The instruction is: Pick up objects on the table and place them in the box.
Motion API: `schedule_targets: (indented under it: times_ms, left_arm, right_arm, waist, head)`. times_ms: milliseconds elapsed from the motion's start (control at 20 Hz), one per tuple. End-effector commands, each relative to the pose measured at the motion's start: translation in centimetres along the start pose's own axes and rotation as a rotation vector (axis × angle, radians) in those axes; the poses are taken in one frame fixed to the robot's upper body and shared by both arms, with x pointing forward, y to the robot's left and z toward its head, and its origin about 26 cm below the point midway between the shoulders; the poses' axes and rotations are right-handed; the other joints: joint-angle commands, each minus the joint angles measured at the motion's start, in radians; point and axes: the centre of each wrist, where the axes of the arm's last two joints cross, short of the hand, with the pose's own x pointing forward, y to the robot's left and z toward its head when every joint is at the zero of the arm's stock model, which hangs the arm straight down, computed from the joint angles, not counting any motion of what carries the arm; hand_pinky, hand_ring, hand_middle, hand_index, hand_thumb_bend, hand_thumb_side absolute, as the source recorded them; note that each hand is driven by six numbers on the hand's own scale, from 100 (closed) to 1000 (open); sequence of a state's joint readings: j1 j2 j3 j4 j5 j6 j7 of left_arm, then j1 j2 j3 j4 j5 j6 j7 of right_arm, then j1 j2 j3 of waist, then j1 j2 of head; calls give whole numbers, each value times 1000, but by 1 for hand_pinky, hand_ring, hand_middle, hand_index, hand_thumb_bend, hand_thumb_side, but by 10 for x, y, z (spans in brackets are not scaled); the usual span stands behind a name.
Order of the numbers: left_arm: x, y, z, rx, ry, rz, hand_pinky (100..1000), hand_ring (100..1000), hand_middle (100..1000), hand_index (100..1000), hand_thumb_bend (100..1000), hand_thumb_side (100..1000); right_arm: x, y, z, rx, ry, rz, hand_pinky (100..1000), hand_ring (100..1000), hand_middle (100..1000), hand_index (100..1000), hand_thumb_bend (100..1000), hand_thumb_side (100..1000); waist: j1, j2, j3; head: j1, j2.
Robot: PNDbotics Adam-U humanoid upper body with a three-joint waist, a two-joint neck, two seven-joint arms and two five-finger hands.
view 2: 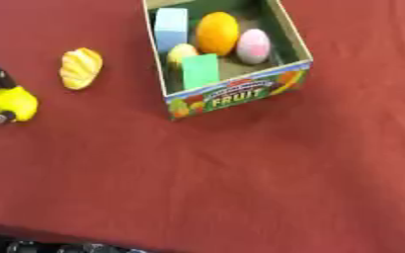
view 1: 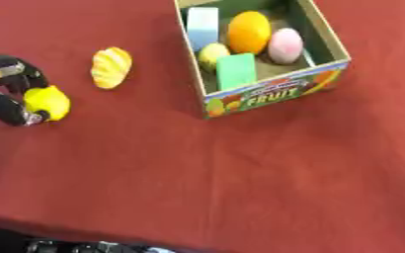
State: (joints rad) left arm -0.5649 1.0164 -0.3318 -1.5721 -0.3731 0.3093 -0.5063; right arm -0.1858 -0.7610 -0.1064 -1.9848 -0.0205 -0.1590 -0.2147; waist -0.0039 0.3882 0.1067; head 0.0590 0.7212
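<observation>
My left hand [view 1: 7, 94] comes in at the left edge, its black fingers curled round a bright yellow object [view 1: 48, 103] just above the red table. A yellow ridged, shell-shaped item [view 1: 112, 67] lies on the cloth to its upper right, apart from the hand. The cardboard fruit box [view 1: 279, 94] stands at the top centre. Inside it are a light blue block [view 1: 202, 27], an orange fruit [view 1: 248, 31], a pink egg shape [view 1: 285, 45], a small yellow-green fruit [view 1: 212, 53] and a green block [view 1: 236, 70]. My right hand shows in neither view.
The red tablecloth [view 1: 240, 173] spreads across the whole middle and right. The table's front edge [view 1: 85, 232] runs along the bottom left, with dark machinery below it.
</observation>
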Motion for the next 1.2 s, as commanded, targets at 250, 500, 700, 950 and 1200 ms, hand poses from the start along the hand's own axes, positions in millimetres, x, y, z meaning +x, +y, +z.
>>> schedule_targets:
  times_ms: [250,500,700,950,1200]
  left_arm:
    - [48,62,48,239,-154,-111,719,632,578,682,324,100]
    - [84,83,62,271,-271,-151,715,625,573,682,325,100]
    - [106,94,59,271,-355,-143,710,616,566,685,313,100]
    - [141,110,44,262,-466,-118,707,610,568,695,339,100]
    - [177,119,22,251,-554,-114,702,613,572,705,453,100]
  right_arm:
    - [5,-8,-4,-3,-26,20,784,699,628,736,100,481]
    - [5,-8,-4,3,-25,22,784,700,629,736,100,483]
    - [5,-8,-3,7,-23,20,784,700,629,734,100,485]
    - [6,-8,-5,8,-28,14,784,700,629,732,100,485]
    - [8,-7,-9,13,-43,0,782,695,629,731,100,485]
  waist:
    - [3,-29,8]
    - [11,-36,10]
    - [17,-39,7]
    - [24,-42,-4]
    - [27,-39,-24]
  head:
    - [-8,4]
    - [-10,6]
    - [-13,4]
    - [-14,3]
    - [-10,-4]
